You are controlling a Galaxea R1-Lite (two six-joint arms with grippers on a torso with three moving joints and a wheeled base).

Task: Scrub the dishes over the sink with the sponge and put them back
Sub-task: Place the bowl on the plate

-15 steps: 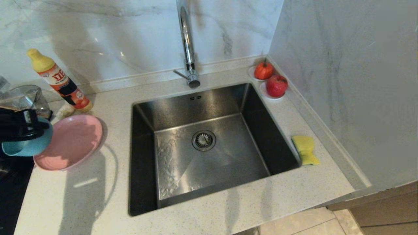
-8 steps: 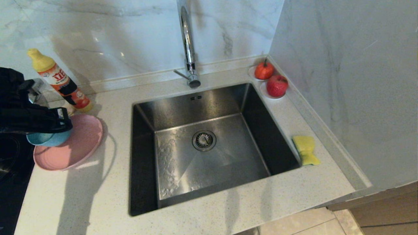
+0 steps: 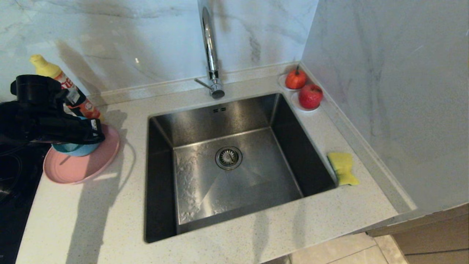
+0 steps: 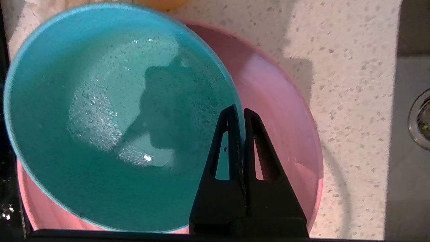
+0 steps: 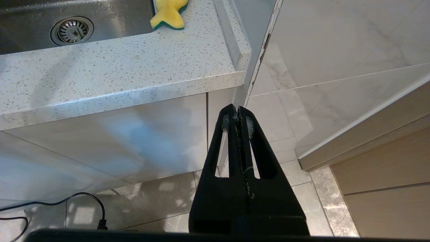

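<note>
The teal-blue bowl is upright over the far part of the pink plate, left of the sink. I cannot tell whether it rests on the plate. My left gripper is shut on the bowl's rim. In the left wrist view one finger is inside the bowl and the other outside, over the plate, with the left gripper pinching the thin wall. The yellow sponge lies on the counter right of the sink. My right gripper hangs shut and empty below the counter's front edge.
A tall chrome tap stands behind the sink. A yellow-capped bottle is behind my left arm. A red apple and a small orange-red pumpkin sit at the far right corner. A marble wall runs along the right. A black hob borders the left.
My left arm has carried the bowl to the right and down, from the plate's left edge to over the plate. The bowl has gone from tilted to level. The right arm has not moved.
</note>
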